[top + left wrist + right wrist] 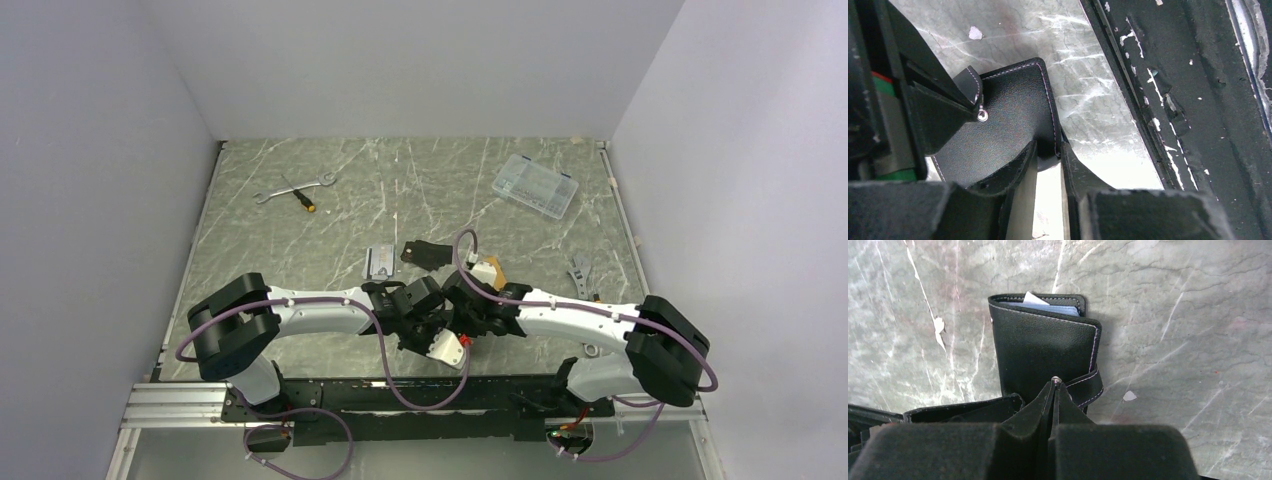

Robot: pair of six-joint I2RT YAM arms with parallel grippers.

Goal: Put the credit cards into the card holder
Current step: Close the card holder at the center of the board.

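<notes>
The card holder [1043, 350], a black folding wallet with pale stitching, lies on the marbled table close to the front edge. A pale blue lining and a white corner [1035, 298] show at its far opening. My right gripper [1055, 386] is shut on its tab, the silver snap [1056, 380] right at the fingertips. In the left wrist view the same card holder [1008, 120] fills the middle, and my left gripper [1048, 152] is part open around its stitched edge. An orange-tan credit card [487, 272] lies on the table just behind the two grippers [445, 318].
A flat black piece [425, 252] and a small grey item [380, 262] lie behind the grippers. A wrench and a screwdriver [295, 190] are at the back left, a clear plastic box [535, 185] at the back right. A black rail [1198, 110] runs along the front edge.
</notes>
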